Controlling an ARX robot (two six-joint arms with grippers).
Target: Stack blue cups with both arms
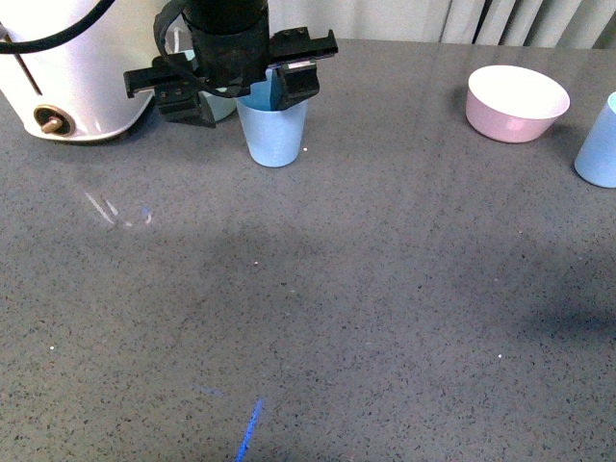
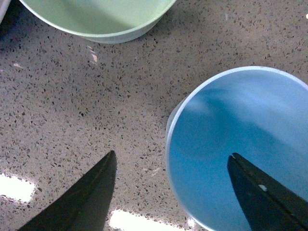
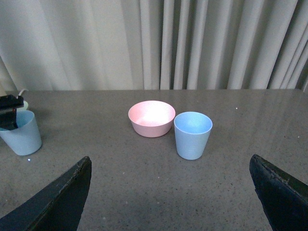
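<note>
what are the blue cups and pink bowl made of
Left blue cup and right blue cup: likely plastic, matte; even colour, thin rims, only soft dull highlights. Pink bowl: probably similar plastic, smooth, with a brighter sheen inside. Looks alone can't confirm.

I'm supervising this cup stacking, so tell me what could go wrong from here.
1. The left gripper straddles the rim of the near blue cup, jaws open, one finger inside; pinching that one wall might tip it.
2. The green bowl sits close by; the outer finger could nudge it.
3. The second blue cup stands beside the pink bowl; the open right gripper may bump that bowl.
</note>
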